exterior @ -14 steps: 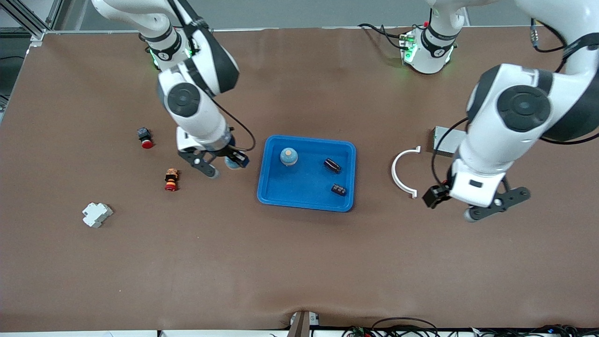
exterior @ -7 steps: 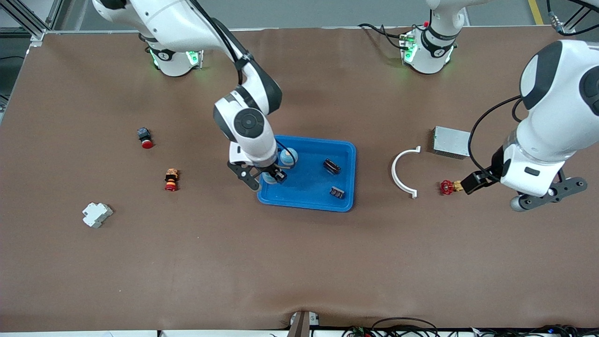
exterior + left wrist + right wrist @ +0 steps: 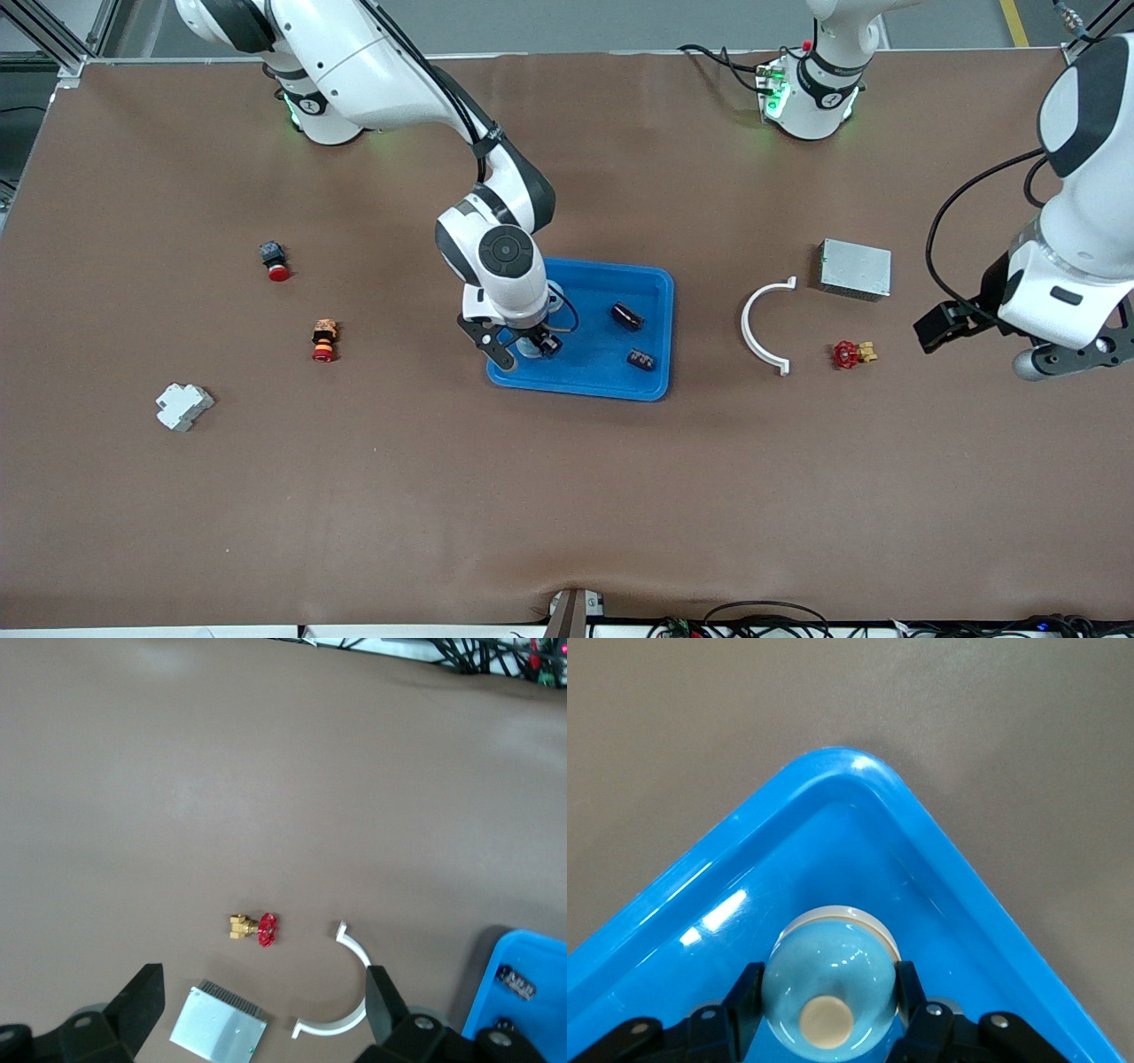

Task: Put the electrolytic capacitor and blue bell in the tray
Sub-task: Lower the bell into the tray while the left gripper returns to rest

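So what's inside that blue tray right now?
In the blue tray lie two dark capacitors. The right gripper holds a blue bell over one corner; its arm hides the tray floor beneath.

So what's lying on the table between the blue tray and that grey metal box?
In the front view, a white curved plastic piece lies between the blue tray and the grey metal box, touching neither.
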